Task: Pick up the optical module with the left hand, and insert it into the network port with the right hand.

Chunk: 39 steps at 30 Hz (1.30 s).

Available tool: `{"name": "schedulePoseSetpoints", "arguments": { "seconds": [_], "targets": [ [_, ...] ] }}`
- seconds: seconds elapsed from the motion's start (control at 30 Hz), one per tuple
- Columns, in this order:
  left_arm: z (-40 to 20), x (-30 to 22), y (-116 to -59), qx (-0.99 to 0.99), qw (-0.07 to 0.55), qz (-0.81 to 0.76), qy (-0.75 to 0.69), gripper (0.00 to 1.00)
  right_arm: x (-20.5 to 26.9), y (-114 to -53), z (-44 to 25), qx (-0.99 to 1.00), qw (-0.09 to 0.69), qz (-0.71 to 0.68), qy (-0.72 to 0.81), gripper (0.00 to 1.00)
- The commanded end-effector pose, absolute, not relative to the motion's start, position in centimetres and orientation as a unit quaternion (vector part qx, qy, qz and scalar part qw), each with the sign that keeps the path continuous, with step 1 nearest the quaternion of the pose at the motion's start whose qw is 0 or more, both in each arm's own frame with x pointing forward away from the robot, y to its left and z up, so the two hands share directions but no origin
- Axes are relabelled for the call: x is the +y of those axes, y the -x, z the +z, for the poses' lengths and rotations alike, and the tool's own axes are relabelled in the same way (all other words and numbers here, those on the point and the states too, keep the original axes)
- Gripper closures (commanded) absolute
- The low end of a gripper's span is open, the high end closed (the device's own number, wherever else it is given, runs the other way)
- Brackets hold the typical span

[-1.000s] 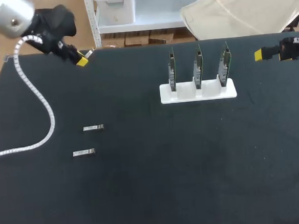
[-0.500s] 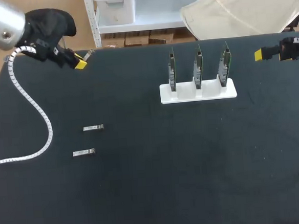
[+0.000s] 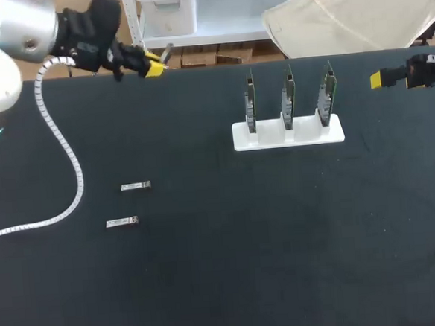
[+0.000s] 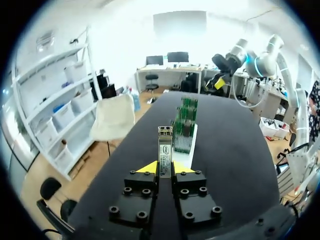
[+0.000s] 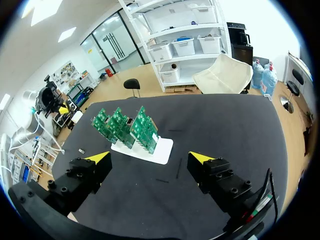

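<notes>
The left claw (image 3: 152,64), clamped on the optical module (image 3: 164,55), has swung rightward along the counter's (image 3: 210,268) far edge at upper left; the right claw (image 3: 382,79) hangs wide open, empty, unmoved at the right edge. A handover likely comes next, then the network cards (image 3: 288,98).
</notes>
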<state>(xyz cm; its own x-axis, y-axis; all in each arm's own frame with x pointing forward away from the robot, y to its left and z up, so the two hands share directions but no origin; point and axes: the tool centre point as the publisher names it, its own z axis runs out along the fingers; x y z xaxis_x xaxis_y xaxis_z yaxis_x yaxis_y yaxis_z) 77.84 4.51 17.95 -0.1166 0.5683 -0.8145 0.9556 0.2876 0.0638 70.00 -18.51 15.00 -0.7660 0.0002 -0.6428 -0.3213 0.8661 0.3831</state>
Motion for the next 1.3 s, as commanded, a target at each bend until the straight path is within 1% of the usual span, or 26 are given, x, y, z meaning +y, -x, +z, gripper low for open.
{"name": "schedulePoseSetpoints", "arguments": {
  "seconds": [0.03, 0.2, 0.47, 1.1, 1.3],
  "targets": [
    [18.2, 2.9, -79.3, 0.680, 0.413, -0.272, -0.540, 1.00, -18.5, -70.0, 15.0, 0.908, 0.330, 0.243, 0.088, 0.00],
    [19.6, 0.8, -80.1, 0.651, 0.440, -0.300, -0.541, 1.00, -18.5, -70.0, 15.0, 0.908, 0.330, 0.243, 0.088, 0.00],
    [20.6, -1.4, -80.2, 0.618, 0.466, -0.360, -0.521, 1.00, -18.5, -70.0, 15.0, 0.908, 0.330, 0.243, 0.088, 0.00],
    [20.7, -1.5, -79.8, 0.622, 0.467, -0.349, -0.523, 1.00, -18.5, -70.0, 15.0, 0.908, 0.330, 0.243, 0.088, 0.00],
    [21.2, -3.8, -78.9, 0.605, 0.477, -0.386, -0.506, 1.00, -18.5, -70.0, 15.0, 0.908, 0.330, 0.243, 0.088, 0.00]
  ]
}}
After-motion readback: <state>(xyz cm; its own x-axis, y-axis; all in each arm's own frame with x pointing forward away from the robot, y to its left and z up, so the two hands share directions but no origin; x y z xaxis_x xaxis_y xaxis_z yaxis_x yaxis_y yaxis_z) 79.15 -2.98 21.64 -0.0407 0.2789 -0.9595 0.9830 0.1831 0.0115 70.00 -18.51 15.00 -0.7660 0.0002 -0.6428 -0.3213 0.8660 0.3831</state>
